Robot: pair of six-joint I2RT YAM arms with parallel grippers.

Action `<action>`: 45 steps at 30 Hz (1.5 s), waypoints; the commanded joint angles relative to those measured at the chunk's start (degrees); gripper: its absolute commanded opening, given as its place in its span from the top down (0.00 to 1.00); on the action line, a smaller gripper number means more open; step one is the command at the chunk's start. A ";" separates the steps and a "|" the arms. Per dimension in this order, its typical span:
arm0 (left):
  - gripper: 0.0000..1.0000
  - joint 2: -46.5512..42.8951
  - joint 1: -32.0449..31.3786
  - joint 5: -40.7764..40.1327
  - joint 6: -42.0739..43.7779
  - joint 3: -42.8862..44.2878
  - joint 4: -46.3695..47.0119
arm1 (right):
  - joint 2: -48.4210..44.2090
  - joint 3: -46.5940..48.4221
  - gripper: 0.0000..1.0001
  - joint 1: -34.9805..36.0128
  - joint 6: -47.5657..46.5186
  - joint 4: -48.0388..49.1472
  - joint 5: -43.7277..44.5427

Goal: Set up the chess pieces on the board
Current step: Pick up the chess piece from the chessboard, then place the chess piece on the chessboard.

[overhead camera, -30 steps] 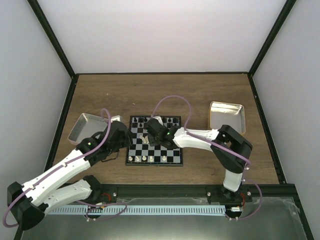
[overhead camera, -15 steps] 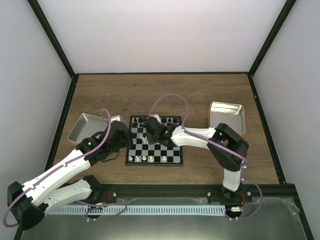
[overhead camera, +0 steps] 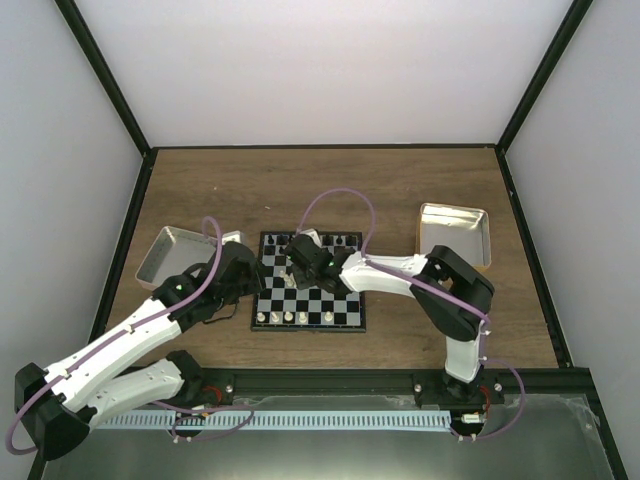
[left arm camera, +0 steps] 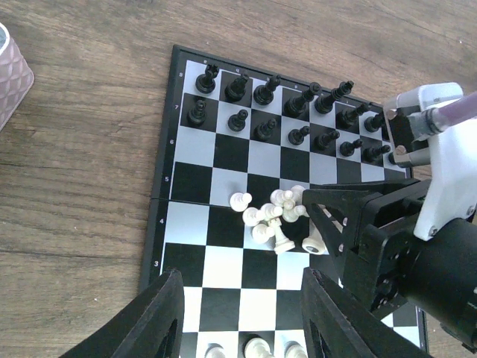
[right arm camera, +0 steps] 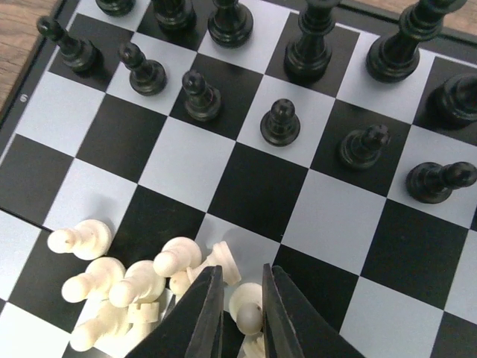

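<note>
**Top external view**
- Left arm: reaches from the near-left corner up and right. The left gripper [overhead camera: 243, 280] hangs at the left edge of the board [overhead camera: 322, 301]. Its jaw state is unreadable from here.
- Right arm: rises from its base, folds at a black elbow, and its white forearm runs left over the board. The right gripper [overhead camera: 299, 264] is low over the middle-left squares, and its jaws are hidden beneath the wrist.
- Board: lies centrally on the wooden table [overhead camera: 330, 185], between the arms.
- Silver tray [overhead camera: 150, 262]: left of the board, partly covered by the left arm.
- Gold-rimmed tin [overhead camera: 455, 212]: right of the board, beyond the right elbow.
- Purple cables loop above both arms.

**Left wrist view**
- Left gripper [left arm camera: 244, 277]: jaws stand well apart with nothing between them, above the near squares.
- Black pieces [left arm camera: 297, 136]: upright in two rows along the far side.
- White pieces [left arm camera: 270, 216]: a jumbled heap mid-board, several lying over.
- More white figures stand at the near edge.
- Right gripper [left arm camera: 322, 233]: enters from the right, its tips just beside the heap, and screens the board's right side.
- Pale patterned container [left arm camera: 11, 74]: at the far left on the table.

**Right wrist view**
- Right gripper [right arm camera: 241, 273]: its fingers [right arm camera: 205, 313] are drawn to a narrow gap, around one white piece [right arm camera: 244, 302] at the heap's right edge.
- The heap [right arm camera: 134, 283] lies just left of the fingers.
- Black pawns [right arm camera: 280, 123] stand beyond, with taller black figures behind them.
</note>
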 commanded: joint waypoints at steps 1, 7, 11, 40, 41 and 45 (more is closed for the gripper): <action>0.55 -0.53 0.18 0.08 -0.55 -0.38 0.10 | 1.55 2.38 0.83 -0.59 0.28 -0.52 1.26; 0.55 -0.72 0.18 -0.08 -0.61 -0.45 -0.17 | 1.16 2.50 0.92 -0.60 0.38 -0.79 1.81; 0.55 -0.68 0.20 -0.09 -0.61 -0.40 0.01 | -1.13 2.17 0.93 -0.60 -0.30 -0.14 1.86; 0.54 2.51 0.27 3.53 1.15 -1.84 4.89 | -29.50 -27.42 0.90 -0.60 16.68 -7.19 1.69; 0.54 2.61 0.24 3.65 1.15 -1.81 4.93 | -29.13 -27.44 0.90 -0.64 16.65 -6.89 1.33; 0.54 2.58 0.26 3.62 1.14 -1.80 4.76 | -27.56 -27.06 0.91 -0.61 16.29 -6.60 0.39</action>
